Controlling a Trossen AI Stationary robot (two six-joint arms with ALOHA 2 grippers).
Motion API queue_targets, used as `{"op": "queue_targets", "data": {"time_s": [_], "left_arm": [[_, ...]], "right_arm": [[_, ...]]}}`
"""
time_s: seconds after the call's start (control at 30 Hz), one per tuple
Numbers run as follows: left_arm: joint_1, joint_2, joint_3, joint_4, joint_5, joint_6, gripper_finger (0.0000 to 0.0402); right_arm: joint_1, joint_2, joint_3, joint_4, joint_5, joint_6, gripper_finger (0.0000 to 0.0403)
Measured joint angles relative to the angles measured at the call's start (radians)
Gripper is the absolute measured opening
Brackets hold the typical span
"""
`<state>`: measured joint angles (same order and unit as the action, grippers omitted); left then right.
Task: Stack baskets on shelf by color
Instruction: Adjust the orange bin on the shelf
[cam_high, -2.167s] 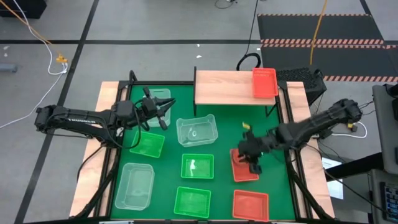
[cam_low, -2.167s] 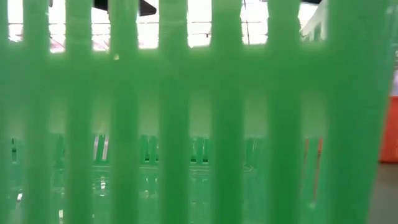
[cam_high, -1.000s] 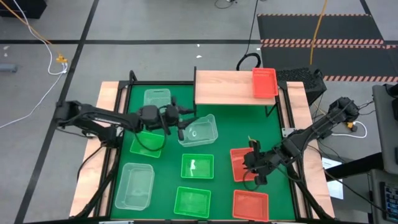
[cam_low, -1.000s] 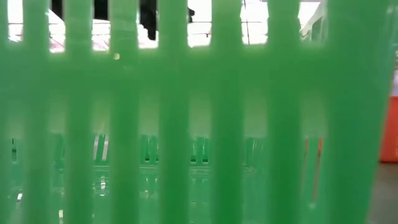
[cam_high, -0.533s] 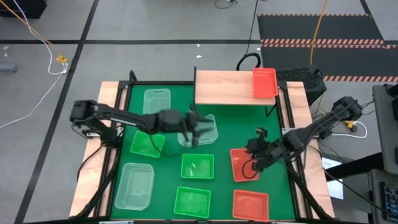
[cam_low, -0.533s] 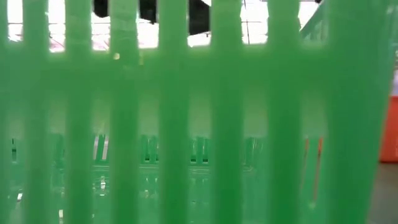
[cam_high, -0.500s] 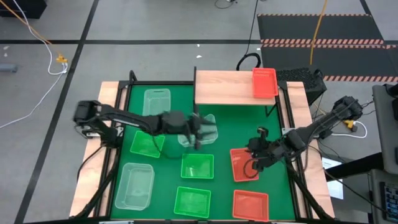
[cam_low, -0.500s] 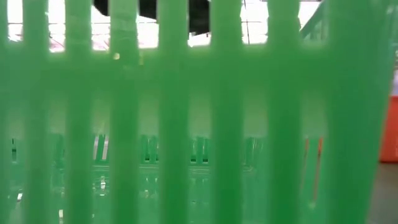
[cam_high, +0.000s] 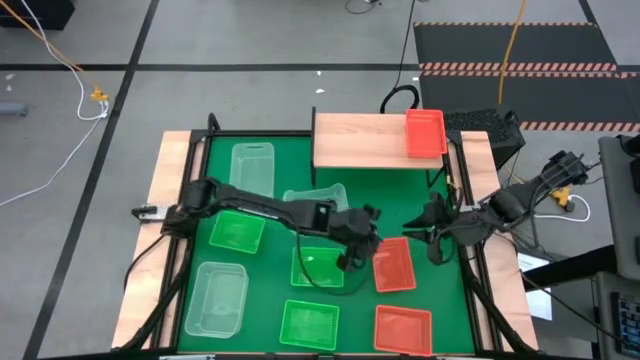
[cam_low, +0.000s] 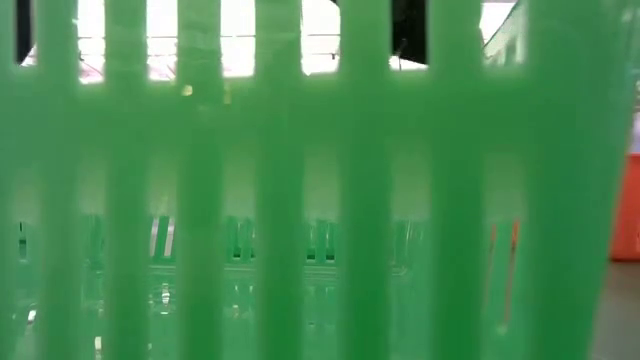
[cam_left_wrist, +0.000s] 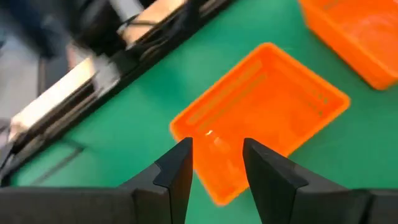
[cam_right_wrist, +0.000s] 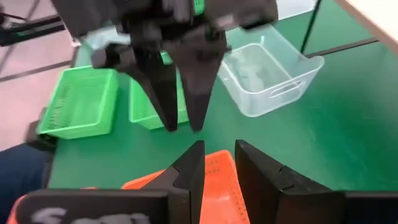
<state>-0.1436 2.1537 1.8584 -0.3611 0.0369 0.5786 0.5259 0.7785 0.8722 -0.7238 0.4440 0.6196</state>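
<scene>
Bright even light, wrist views motion-blurred

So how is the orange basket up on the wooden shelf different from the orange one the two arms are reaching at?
The orange basket on the shelf sits raised on the shelf, square to its edge; the orange basket on the mat lies low and slightly turned. No gripper is near the first; the left gripper and right gripper flank the second. Both look the same colour and shape.

orange baskets (cam_high: 393, 268) showing glossy moulded plastic | green baskets (cam_high: 318, 268) looking like slotted plastic | clear basket (cam_right_wrist: 268, 78) appearing see-through, shiny | shelf (cam_high: 360, 140) top showing pale matt wood | table mat (cam_left_wrist: 93, 143) looking matt green
</scene>
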Motion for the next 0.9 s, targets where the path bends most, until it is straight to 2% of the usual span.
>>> {"op": "queue_targets", "data": {"time_s": [0.1,0.2,0.37,0.9], "left_arm": [[-0.015,0.066,0.079,-0.066,0.049,0.076,0.0145],[-0.030,0.127,0.129,-0.110,0.052,0.161,0.0145],[-0.042,0.168,0.141,-0.112,0.049,0.267,0.0145],[-0.035,0.234,0.141,-0.121,0.026,0.338,0.0145]], "right_arm": [[0.000,-0.003,0.000,-0.002,-0.001,-0.010,0.0084],[0.000,0.004,0.000,-0.001,-0.002,-0.019,0.0084],[0.000,0.008,0.000,-0.004,-0.003,-0.019,0.0084],[0.000,0.008,-0.013,0.000,-0.008,-0.010,0.0084]]}}
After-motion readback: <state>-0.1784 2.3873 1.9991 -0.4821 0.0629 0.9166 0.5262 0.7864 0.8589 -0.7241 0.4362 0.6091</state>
